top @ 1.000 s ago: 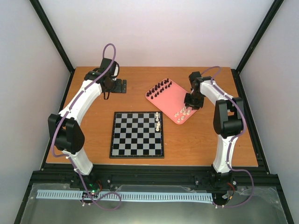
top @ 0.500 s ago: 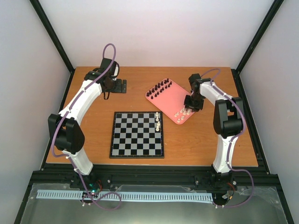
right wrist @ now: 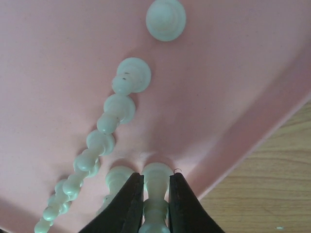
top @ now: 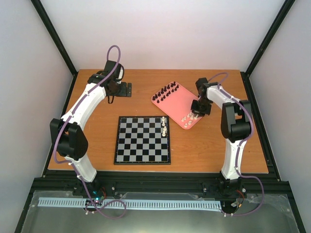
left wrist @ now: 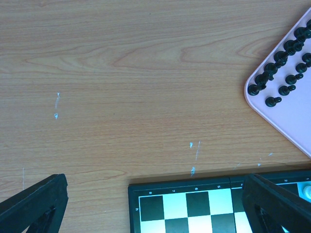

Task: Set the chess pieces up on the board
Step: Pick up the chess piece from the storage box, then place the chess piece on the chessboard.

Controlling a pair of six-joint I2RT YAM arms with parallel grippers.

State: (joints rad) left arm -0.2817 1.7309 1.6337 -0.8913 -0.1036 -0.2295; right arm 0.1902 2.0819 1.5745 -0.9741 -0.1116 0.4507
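Chess pieces (top: 167,91) mostly sit on the pink tray (top: 176,104) at the far-right part of the desk (top: 97,126). Black set runs along the tray's far side, cream row (top: 189,116) lies toward its near corner. Four cream pieces (top: 164,125) stand upright at the right edge of the board (top: 141,141), which lies flat mid-desk toward the near edge.

Right tool (right wrist: 155,194) is down in the tray's near corner, jaws clamped on the body of one cream piece (right wrist: 156,177). A neighbouring piece (right wrist: 116,177) stands just beside the outer side of one finger. Likely chosen as the row-end piece, so the fingers fit with little crowding. Gripped upright, so it can go down on its base. The tray rim is close, so a straight lift looks safest.

Left tool (left wrist: 155,204) has its fingers wide apart with nothing between them. It hangs over bare desk by the board's far edge. Probably parked there to leave the tray to the right arm.

Most of the setup is not yet done.
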